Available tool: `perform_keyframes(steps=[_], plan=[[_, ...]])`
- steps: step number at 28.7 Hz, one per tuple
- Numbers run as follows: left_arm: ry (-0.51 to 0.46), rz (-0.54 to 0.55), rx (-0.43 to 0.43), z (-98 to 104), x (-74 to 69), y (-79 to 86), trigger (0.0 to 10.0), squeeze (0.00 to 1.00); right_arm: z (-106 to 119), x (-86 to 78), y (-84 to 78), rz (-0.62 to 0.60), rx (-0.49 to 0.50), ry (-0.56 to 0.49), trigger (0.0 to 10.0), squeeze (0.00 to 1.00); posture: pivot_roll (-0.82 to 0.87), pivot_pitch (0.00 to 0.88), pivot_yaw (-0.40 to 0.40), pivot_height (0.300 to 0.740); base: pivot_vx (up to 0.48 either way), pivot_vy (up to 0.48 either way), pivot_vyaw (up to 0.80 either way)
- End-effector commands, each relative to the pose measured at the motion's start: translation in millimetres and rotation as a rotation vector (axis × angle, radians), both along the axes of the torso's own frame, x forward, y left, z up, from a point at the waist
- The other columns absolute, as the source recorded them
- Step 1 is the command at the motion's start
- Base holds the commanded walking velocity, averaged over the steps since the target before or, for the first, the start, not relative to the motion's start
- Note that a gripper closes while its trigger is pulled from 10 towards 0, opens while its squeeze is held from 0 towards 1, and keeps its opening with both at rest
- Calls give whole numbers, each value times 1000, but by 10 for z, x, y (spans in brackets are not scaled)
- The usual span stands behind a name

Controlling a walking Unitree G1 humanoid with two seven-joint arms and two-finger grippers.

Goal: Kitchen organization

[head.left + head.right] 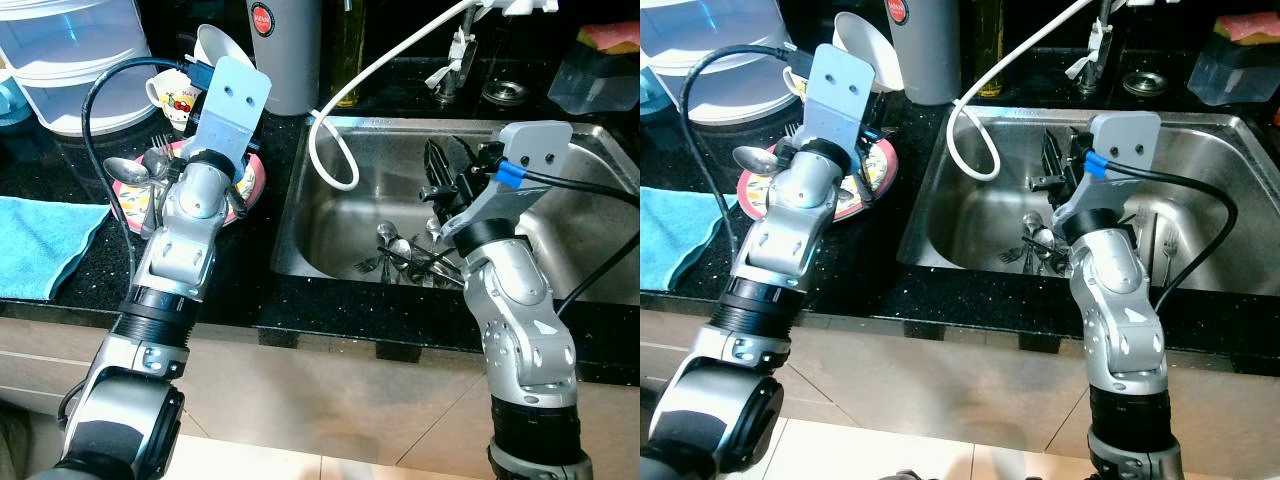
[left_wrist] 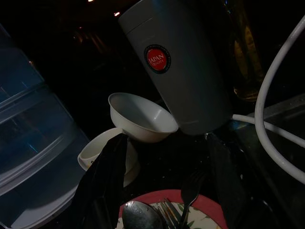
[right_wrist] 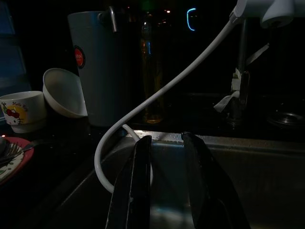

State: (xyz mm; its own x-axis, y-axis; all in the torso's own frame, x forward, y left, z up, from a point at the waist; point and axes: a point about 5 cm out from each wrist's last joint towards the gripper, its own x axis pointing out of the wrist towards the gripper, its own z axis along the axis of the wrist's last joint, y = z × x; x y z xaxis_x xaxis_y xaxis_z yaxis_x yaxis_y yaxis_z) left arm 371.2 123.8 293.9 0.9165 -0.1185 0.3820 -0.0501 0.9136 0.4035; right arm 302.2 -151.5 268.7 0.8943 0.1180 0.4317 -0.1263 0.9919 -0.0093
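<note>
Stainless steel is what my right gripper [image 3: 164, 186] hangs over: the sink [image 1: 330, 225], with a heap of spoons and forks [image 1: 405, 255] on its floor at about 6 o'clock from the fingers. Its wrist view shows the two black fingers slightly parted with nothing between them, and the white hose [image 3: 157, 107] looping past; the cutlery is hidden there.

My left gripper [image 2: 162, 183] is over the red-rimmed plate [image 1: 865, 195] on the black counter [image 1: 60, 160], fingers wide apart and empty. The eye views hide those fingers behind the wrist, but show a spoon [image 1: 125, 170] at the plate's 9 o'clock edge. The left wrist view adds a white bowl [image 2: 140, 117] tilted against a grey canister [image 2: 183, 67] at 12 o'clock. A blue towel [image 1: 40, 245] lies farther toward 9 o'clock, cut off by the frame.
</note>
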Motion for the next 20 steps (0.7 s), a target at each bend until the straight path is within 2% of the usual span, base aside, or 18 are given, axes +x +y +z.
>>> perform_keyframes(steps=[1,20], plan=[[14,-7,2,-48,12,-24,10000,0,4,2,25,10,-3,-7,10000,0,26,110,80,740,0,0,0],[12,-8,3,-56,27,-27,10000,0,8,4,31,17,-11,-14,10000,0,22,83,81,740,0,0,0]])
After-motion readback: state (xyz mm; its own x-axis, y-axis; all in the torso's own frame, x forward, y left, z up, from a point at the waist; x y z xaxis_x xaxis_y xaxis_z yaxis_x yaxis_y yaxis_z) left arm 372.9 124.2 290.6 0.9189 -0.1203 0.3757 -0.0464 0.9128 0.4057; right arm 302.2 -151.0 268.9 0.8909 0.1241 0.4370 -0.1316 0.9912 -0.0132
